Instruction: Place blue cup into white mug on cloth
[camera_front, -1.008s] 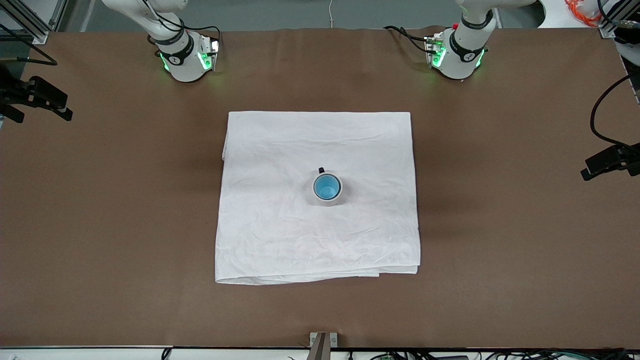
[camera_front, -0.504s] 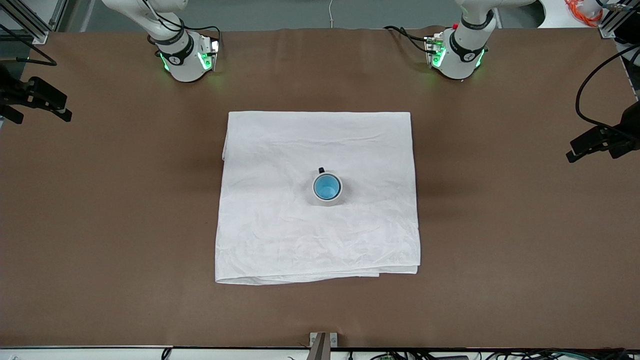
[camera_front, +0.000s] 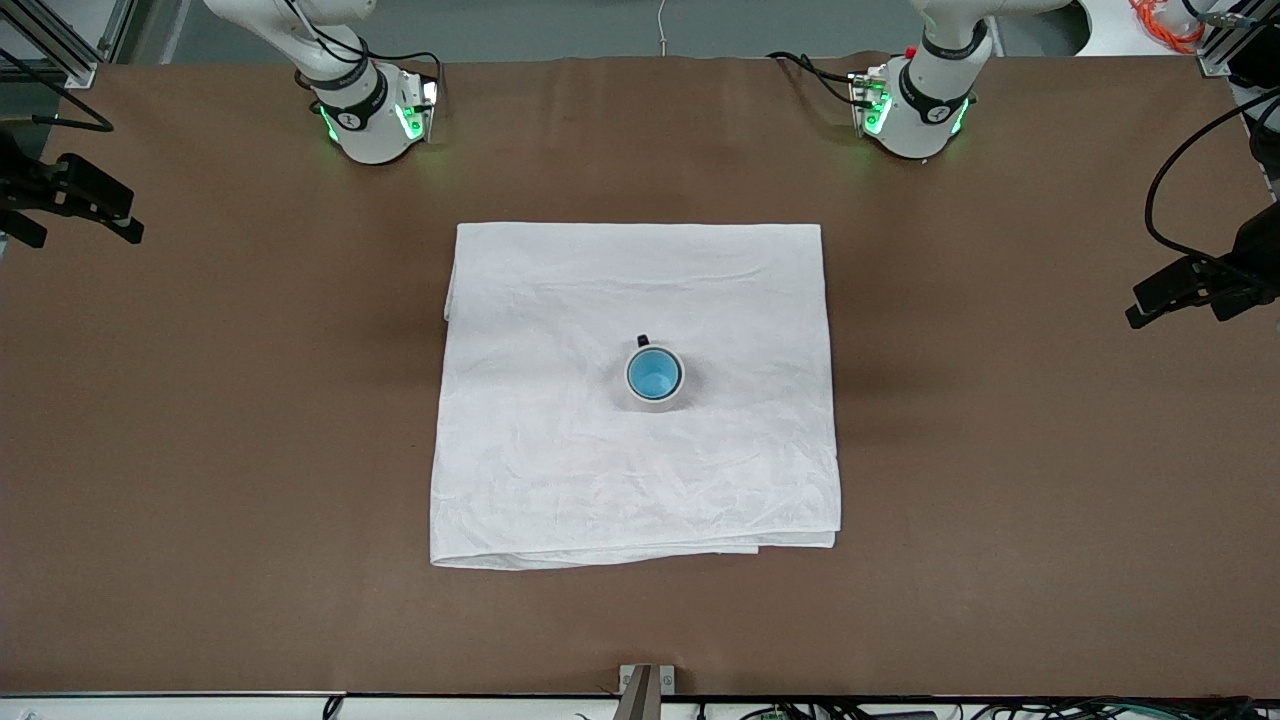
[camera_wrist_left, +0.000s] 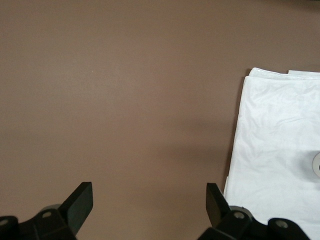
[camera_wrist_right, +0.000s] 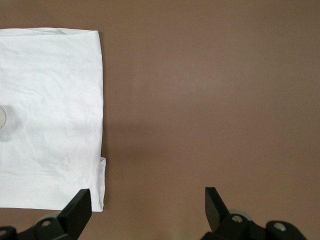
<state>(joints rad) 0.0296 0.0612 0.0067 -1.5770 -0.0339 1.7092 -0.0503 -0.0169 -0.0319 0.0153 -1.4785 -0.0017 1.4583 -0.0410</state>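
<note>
The blue cup (camera_front: 654, 374) stands upright inside the white mug (camera_front: 655, 403), whose dark handle points toward the robots' bases. The mug stands near the middle of the cloth (camera_front: 560, 470). My left gripper (camera_front: 1150, 300) hangs open and empty over bare table at the left arm's end, well clear of the cloth. My right gripper (camera_front: 125, 215) hangs open and empty over bare table at the right arm's end. In the left wrist view the open gripper (camera_wrist_left: 150, 197) is over brown table, with the cloth (camera_wrist_left: 275, 140) and the mug's edge (camera_wrist_left: 317, 164) showing. The right wrist view shows its open gripper (camera_wrist_right: 148, 200), the cloth (camera_wrist_right: 50, 100) and the mug (camera_wrist_right: 2, 118).
The brown table (camera_front: 200, 450) surrounds the cloth on all sides. The two arm bases (camera_front: 375, 120) (camera_front: 915, 110) stand along the table's edge away from the front camera. A small metal bracket (camera_front: 645, 690) sits at the table's edge nearest the front camera.
My left gripper has shifted a little toward the cloth and toward the bases' side of the table. The cup, mug, cloth and right gripper have not moved.
</note>
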